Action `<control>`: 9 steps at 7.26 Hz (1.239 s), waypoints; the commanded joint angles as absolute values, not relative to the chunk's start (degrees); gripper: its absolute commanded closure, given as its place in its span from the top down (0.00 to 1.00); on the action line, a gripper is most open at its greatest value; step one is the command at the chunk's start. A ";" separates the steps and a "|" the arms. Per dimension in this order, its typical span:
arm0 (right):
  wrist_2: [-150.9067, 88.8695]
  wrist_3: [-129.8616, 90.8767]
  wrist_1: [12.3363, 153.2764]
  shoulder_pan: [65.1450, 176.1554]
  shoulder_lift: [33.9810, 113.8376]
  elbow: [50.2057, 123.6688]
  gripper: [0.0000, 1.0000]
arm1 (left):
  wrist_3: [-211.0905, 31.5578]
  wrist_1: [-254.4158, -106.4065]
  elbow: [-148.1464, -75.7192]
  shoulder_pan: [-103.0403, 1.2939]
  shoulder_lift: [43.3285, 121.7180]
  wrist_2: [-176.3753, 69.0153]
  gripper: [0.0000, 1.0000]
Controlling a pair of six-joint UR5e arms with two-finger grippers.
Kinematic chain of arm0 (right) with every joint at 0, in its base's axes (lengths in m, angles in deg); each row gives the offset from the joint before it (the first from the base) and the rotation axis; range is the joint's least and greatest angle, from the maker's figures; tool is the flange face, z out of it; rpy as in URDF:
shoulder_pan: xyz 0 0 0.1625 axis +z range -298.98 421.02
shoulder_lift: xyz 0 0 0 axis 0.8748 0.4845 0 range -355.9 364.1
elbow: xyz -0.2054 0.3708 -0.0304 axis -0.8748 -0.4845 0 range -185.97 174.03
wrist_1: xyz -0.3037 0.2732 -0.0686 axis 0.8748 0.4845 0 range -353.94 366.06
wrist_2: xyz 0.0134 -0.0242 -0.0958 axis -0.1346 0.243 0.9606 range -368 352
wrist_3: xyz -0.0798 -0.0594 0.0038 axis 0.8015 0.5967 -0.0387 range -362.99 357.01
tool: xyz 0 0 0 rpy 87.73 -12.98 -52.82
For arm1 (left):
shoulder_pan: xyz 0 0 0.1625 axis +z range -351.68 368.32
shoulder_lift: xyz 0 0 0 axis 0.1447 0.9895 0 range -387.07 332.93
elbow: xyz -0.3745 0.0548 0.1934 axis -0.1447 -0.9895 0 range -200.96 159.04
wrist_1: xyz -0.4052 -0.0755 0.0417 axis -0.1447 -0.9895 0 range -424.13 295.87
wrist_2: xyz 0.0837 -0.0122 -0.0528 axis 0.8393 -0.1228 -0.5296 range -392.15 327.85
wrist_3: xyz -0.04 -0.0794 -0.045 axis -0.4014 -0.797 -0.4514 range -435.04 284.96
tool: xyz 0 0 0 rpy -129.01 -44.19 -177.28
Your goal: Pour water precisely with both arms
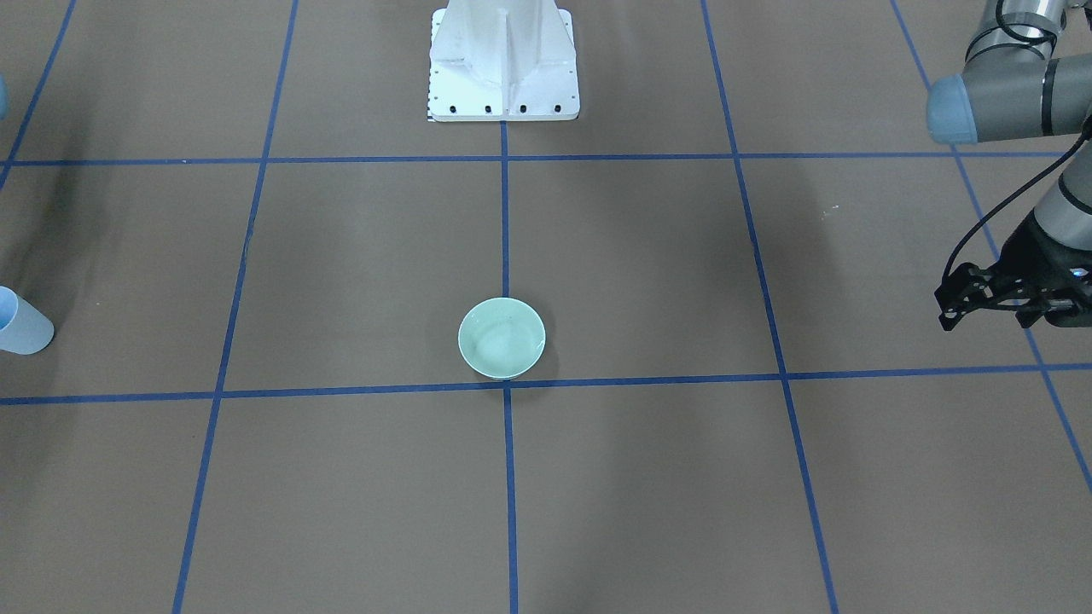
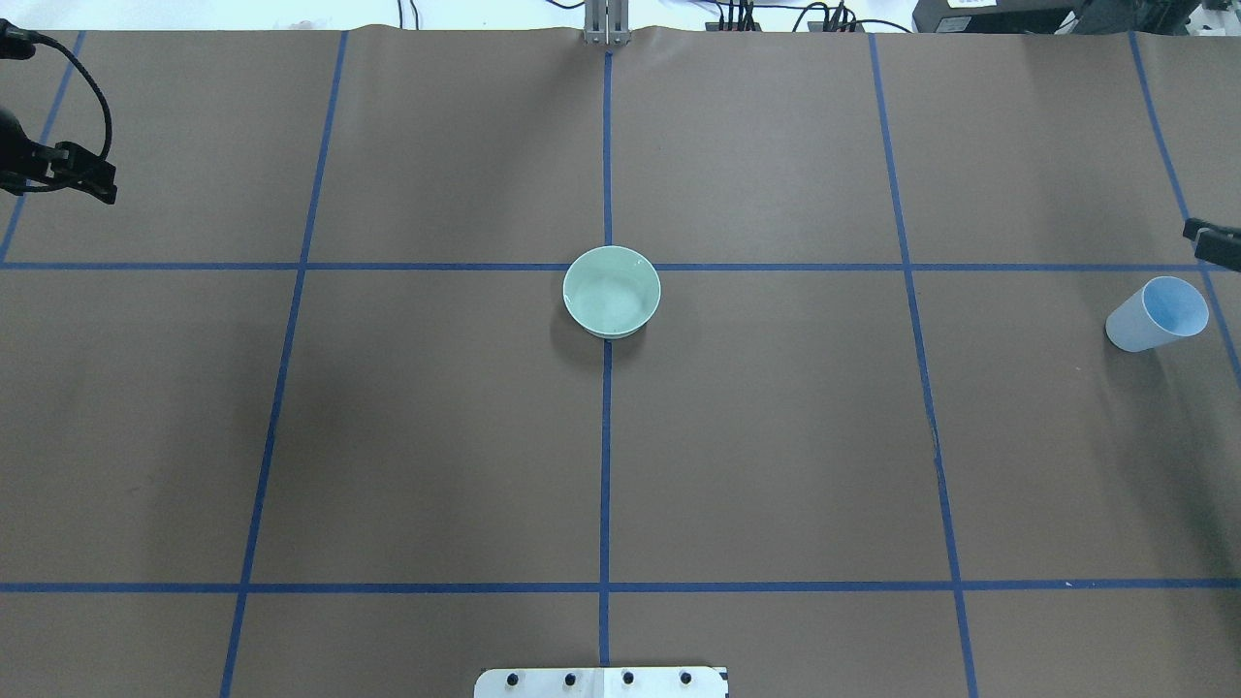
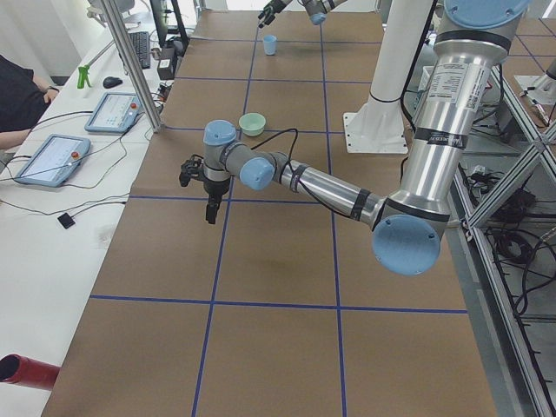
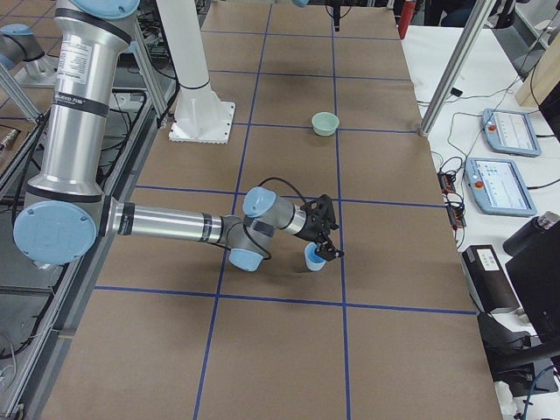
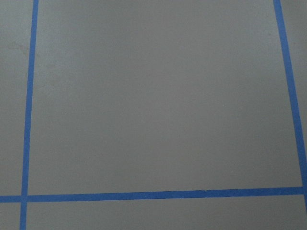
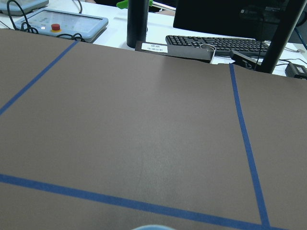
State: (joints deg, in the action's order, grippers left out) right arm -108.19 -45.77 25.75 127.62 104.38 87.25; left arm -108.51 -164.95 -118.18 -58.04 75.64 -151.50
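A mint-green bowl stands at the table's middle, also in the overhead view. Faint glints in it may be water; I cannot tell for sure. A light-blue cup stands upright on the table at the robot's right; no liquid shows in it. My right gripper hovers just beside and above the cup with its jaws spread, not holding it; one finger shows at the overhead view's edge. My left gripper is open and empty above bare table far to the robot's left.
The white bolted pedestal stands at the robot's side of the table. Blue tape lines divide the brown table cover into squares. Tablets, a keyboard and a monitor lie beyond the far edge.
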 commanded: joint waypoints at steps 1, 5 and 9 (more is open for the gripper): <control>-122.29 -39.14 46.91 139.03 97.13 94.47 1.00 | -111.66 -164.42 -118.17 -57.95 79.17 -151.68 0.99; -129.55 -13.36 84.29 146.61 87.07 94.06 1.00 | -136.93 -165.03 -118.08 -52.45 91.99 -164.24 0.99; -135.32 3.56 102.11 147.85 88.73 93.96 1.00 | -156.56 -165.21 -116.33 -34.10 101.50 -153.23 0.99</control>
State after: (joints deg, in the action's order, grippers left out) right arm -132.18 -1.25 98.56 147.08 87.72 94.04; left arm -151.32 -165.11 -116.75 -40.62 99.25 -159.14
